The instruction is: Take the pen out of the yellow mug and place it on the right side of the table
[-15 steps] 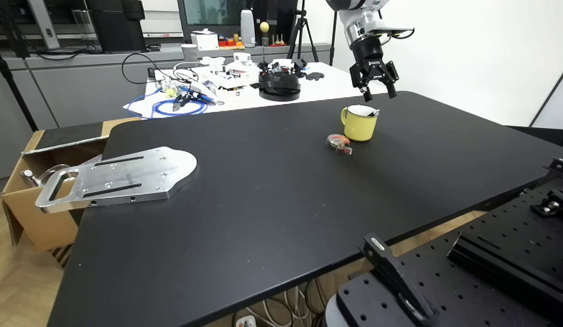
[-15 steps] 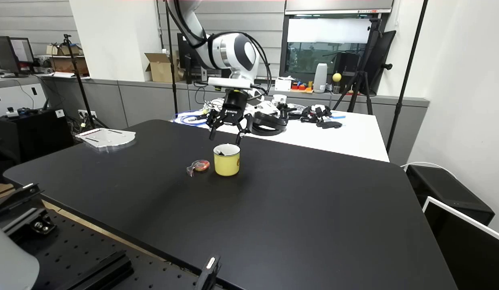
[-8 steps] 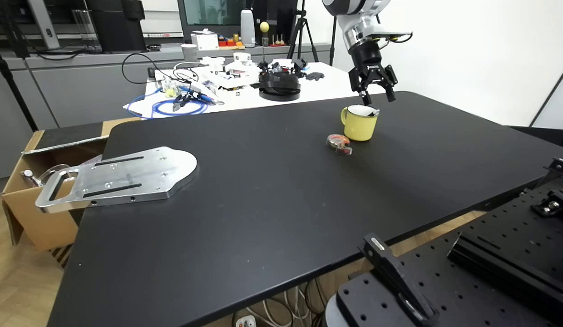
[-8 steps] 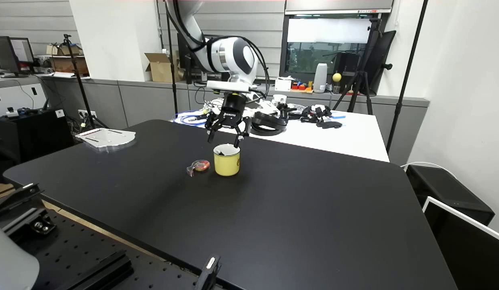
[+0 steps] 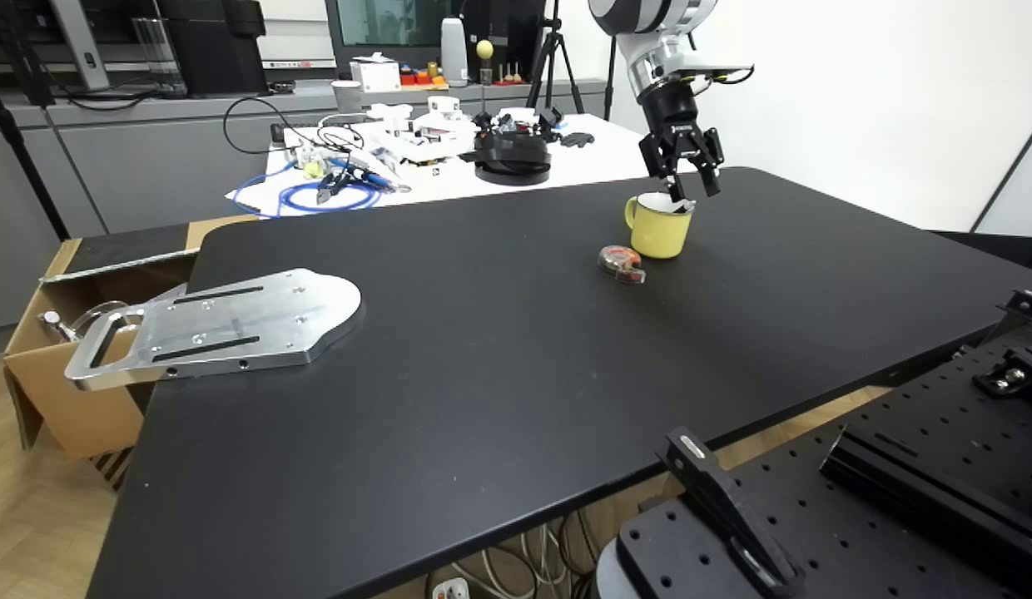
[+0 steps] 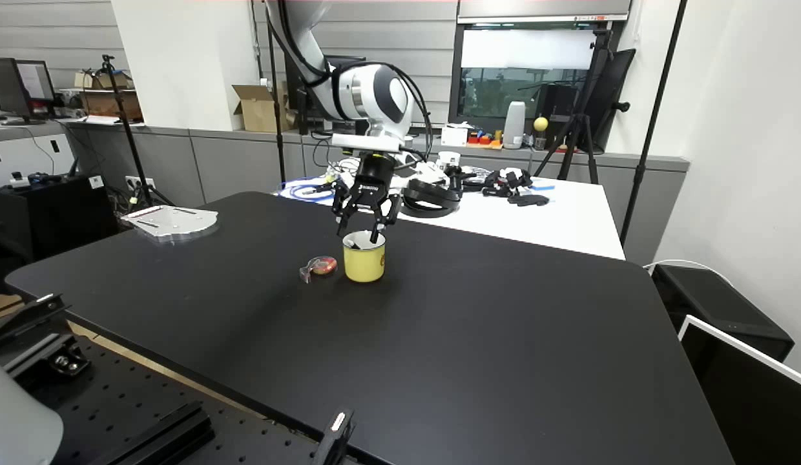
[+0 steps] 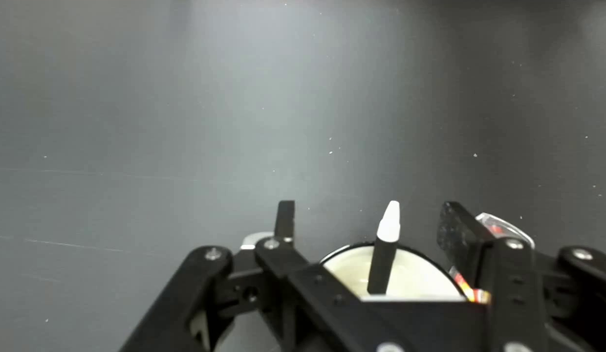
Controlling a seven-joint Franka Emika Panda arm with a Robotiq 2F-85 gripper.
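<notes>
The pale-yellow mug (image 5: 659,233) stands upright on the black table (image 5: 483,374); it also shows in an exterior view (image 6: 364,266). The pen (image 7: 382,264) leans inside the mug, dark with a white end that sticks out past the rim in the wrist view. Only its top shows in both exterior views. My gripper (image 7: 367,208) points down just above the mug's mouth, as an exterior view also shows (image 6: 357,235). Its jaws are apart, one on each side of the pen, with a gap on both sides. The pen's lower part is hidden by the gripper.
A small clear dispenser with red and orange (image 5: 622,264) lies close beside the mug. A silver metal plate with a handle (image 5: 241,320) lies at a far edge of the table. A perforated black platform (image 5: 907,466) borders the table. A white cluttered table (image 6: 555,226) stands behind.
My gripper has moved down toward the mug's mouth. Its fingers have drawn somewhat closer together but stay apart. The mug, the pen and the dispenser have not moved.
</notes>
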